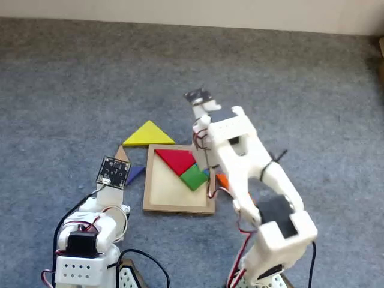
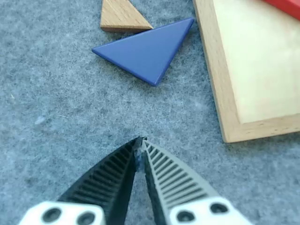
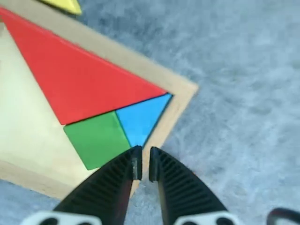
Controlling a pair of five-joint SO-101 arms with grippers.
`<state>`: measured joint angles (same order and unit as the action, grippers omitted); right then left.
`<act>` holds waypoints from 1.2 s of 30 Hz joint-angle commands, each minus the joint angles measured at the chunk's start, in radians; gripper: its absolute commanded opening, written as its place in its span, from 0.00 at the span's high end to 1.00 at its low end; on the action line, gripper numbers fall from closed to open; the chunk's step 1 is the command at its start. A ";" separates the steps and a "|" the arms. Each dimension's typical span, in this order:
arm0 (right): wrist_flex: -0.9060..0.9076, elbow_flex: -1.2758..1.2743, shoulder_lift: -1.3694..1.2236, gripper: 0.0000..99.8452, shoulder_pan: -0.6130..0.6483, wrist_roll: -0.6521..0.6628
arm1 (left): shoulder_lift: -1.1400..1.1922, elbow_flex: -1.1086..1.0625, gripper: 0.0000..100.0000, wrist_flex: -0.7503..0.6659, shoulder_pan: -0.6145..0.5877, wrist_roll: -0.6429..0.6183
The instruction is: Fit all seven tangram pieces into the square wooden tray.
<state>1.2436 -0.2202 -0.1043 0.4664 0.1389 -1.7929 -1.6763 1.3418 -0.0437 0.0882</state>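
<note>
My left gripper (image 2: 139,140) sits low over the grey carpet (image 2: 56,103), its ribbed fingers pressed together at the tips and holding nothing. Any print on its camera board (image 1: 114,171) is too small for me to read. Just ahead of it a dark blue triangle (image 2: 150,49) lies flat on the carpet, one corner right up against the outer rim of the wooden tray (image 2: 220,89). A plain wooden triangle (image 2: 121,16) lies just beyond it.

My right gripper (image 3: 142,159) hangs over the tray's rim with its fingers all but together, only a sliver between them and nothing in it. Right by its tips, a light blue triangle (image 3: 140,119) lies inside the tray. It sits flush against a green square (image 3: 96,138) and a large red triangle (image 3: 89,86).

An orange piece (image 1: 222,179) lies on the carpet beside the tray, partly hidden under the right arm. Farthest out, a yellow triangle (image 1: 148,135) rests just beyond the tray's far edge.
</note>
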 commanded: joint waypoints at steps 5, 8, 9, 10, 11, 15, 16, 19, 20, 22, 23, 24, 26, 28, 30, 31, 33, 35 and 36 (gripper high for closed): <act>0.028 -0.087 0.259 0.93 -0.085 0.026 | -0.019 -0.019 1.00 0.006 -0.005 0.000; 0.030 -0.159 0.294 0.84 -0.093 0.078 | -0.019 -0.019 1.00 0.006 -0.005 0.000; 0.028 -0.186 0.302 0.81 -0.093 0.086 | -0.019 -0.019 1.00 0.006 -0.005 0.000; 0.028 -0.206 0.306 0.79 -0.093 0.091 | -0.019 -0.019 1.00 0.006 -0.005 0.000; 0.028 -0.223 0.311 0.79 -0.093 0.092 | -0.019 -0.019 1.00 0.006 -0.005 0.000; 0.018 -0.266 0.311 0.79 -0.093 0.087 | -0.019 -0.019 1.00 0.006 -0.005 0.000; 0.016 -0.268 0.309 0.79 -0.093 0.087 | -0.019 -0.019 1.00 0.006 -0.005 0.000; -0.039 -0.312 0.309 0.79 -0.093 0.087 | -0.019 -0.019 1.00 0.006 -0.005 0.000; -0.068 -0.334 0.309 0.79 -0.093 0.087 | -0.019 -0.019 1.00 0.006 -0.005 0.000; -0.133 -0.389 0.309 0.79 -0.090 0.087 | -0.019 -0.019 1.00 0.006 -0.005 0.000; -0.157 -0.412 0.309 0.79 -0.090 0.087 | -0.019 -0.019 1.00 0.006 -0.005 0.000; -0.177 -0.432 0.309 0.79 -0.090 0.087 | -0.019 -0.019 1.00 0.006 -0.005 0.000; -0.202 -0.456 0.309 0.79 -0.090 0.087 | -0.019 -0.019 1.00 0.006 -0.005 0.000; -0.208 -0.463 0.309 0.79 -0.090 0.087 | -0.019 -0.019 1.00 0.006 -0.005 0.000; -0.206 -0.466 0.309 0.79 -0.090 0.087 | -0.019 -0.019 1.00 0.006 -0.005 0.000; -0.206 -0.467 0.308 0.78 -0.090 0.087 | -0.019 -0.019 1.00 0.006 -0.005 0.000; -0.206 -0.467 0.308 0.78 -0.091 0.087 | -0.019 -0.019 1.00 0.006 -0.005 0.000; -0.206 -0.467 0.306 0.78 -0.091 0.089 | -0.019 -0.019 1.00 0.006 -0.005 0.000; -0.206 -0.467 0.306 0.78 -0.091 0.091 | -0.019 -0.019 1.00 0.006 -0.005 0.000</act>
<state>1.0518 -0.6897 0.1565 0.3851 0.2186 -1.7929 -1.6763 1.3418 -0.0437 0.0882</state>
